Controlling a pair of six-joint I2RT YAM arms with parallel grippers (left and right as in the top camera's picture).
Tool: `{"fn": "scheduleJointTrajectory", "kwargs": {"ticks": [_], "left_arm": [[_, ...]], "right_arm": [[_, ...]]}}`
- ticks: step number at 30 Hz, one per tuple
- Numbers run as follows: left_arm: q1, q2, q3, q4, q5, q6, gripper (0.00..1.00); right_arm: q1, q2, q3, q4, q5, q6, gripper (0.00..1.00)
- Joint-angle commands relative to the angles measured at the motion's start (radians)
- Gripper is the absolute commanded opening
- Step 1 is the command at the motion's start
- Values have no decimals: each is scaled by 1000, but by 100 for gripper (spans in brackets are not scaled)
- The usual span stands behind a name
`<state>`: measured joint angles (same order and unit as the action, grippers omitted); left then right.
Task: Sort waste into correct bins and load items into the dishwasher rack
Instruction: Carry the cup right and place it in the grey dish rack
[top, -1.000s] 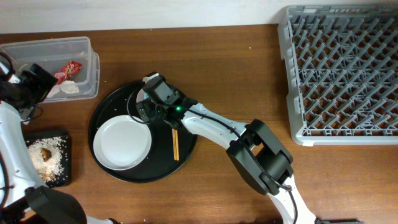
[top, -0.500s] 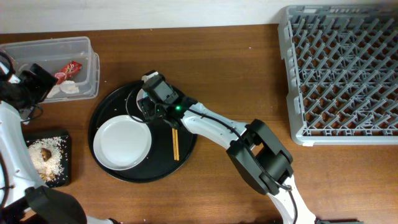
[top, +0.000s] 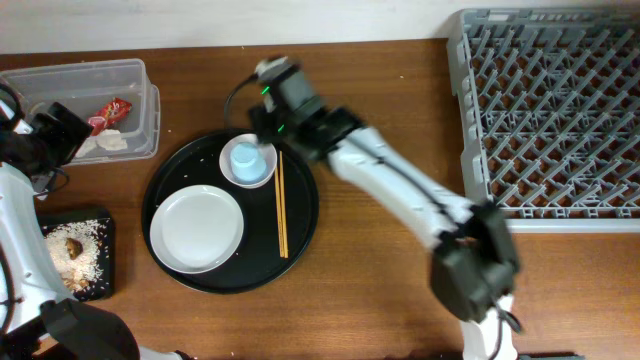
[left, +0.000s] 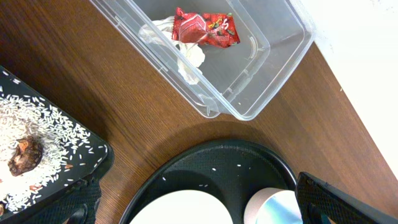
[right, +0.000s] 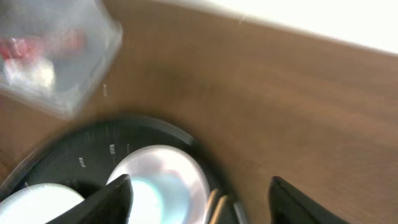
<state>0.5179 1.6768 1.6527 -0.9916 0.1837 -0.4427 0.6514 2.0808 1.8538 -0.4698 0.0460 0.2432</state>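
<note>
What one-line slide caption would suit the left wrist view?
Red wrapper and tissue lie in the clear tub; rice and a brown lump sit on the flat black tray.

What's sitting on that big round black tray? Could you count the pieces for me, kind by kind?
White plate: 1
Small white bowl: 1
Light blue cup, standing inside the bowl: 1
Wooden chopsticks: 2
Total: 5
</note>
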Motion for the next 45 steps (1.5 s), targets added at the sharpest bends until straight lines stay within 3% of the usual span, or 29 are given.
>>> {"fn": "scheduleJointTrajectory", "kwargs": {"ticks": [1,5,12,29,37,45], "left_arm": [[4,0,1,-2,3,-9,99],[4,0,1,-1,3,-10,99],[4,0,1,-2,3,-9,99],[4,0,1,-2,3,-9,99],[4,0,1,-2,3,-9,99],[4,0,1,-2,3,-9,99]], "right_arm": [[-78,-117,38,-33,-182,0,79],[-40,-79,33,-61,-191,0,80],[85,80,32,-47,-6,0,87],[148,256,32,19,-6,26,89],[159,279,32,22,46,31,84],[159,260,47,31,45,31,71]]}}
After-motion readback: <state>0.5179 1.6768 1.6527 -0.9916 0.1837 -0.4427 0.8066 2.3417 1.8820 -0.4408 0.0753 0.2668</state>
